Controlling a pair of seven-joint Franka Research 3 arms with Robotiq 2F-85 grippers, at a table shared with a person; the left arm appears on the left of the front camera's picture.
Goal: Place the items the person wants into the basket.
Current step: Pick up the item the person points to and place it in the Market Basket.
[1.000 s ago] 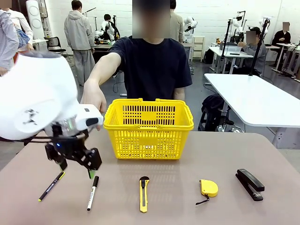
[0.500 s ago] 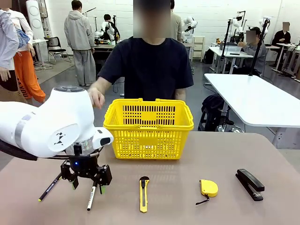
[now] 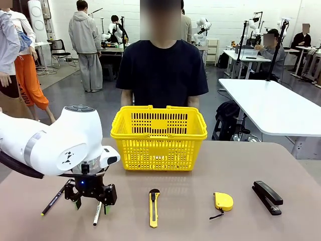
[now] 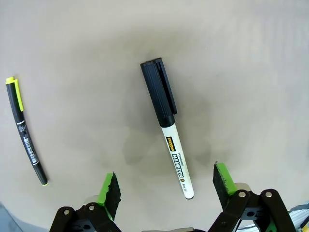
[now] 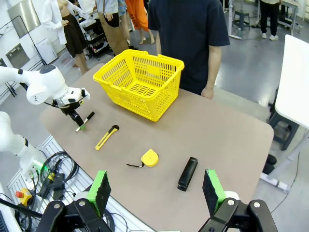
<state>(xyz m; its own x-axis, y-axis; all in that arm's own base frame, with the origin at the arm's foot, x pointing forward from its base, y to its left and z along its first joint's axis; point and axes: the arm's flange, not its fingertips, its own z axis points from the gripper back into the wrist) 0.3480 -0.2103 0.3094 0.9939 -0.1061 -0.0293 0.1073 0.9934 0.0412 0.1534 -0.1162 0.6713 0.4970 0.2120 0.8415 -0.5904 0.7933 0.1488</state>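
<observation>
1. Front view: a thin black pen with yellow ends [image 3: 54, 200] lies slanted on the tabletop [image 3: 200, 170]. Of all the tools it is farthest left of the basket [image 3: 158, 138], on the basket's near side.
2. Just right of the pen, and likewise left of and nearer than the basket, the left gripper [image 3: 92, 206] points straight down over the white marker [image 3: 96, 217].
   - Its jaws are released and spread wide.
   - In the left wrist view the marker [image 4: 166, 126] lies flat between the two green pads [image 4: 110, 193], touching neither, with its black cap at the end away from the gripper [image 4: 166, 186].
   - The pen [image 4: 26, 140] lies well outside the pads.
   - I cannot tell whether the fingertips touch the tabletop.
3. A yellow-and-black utility knife [image 3: 153, 207] lies on the near side of the basket, in front of its middle, with one end pointing toward it.
4. The basket stands upright with its handles folded onto the rim. The person [image 3: 162, 75] stands just behind it, arms down.
5. Right of the basket and nearer lie a yellow tape measure [image 3: 223, 201] and, farther right, a black stapler [image 3: 267, 197].
6. In the right wrist view the right gripper [image 5: 155, 191] hangs high above the tabletop, well apart from the basket [image 5: 140, 82]. Its jaws are released, and they grasp nothing.
</observation>
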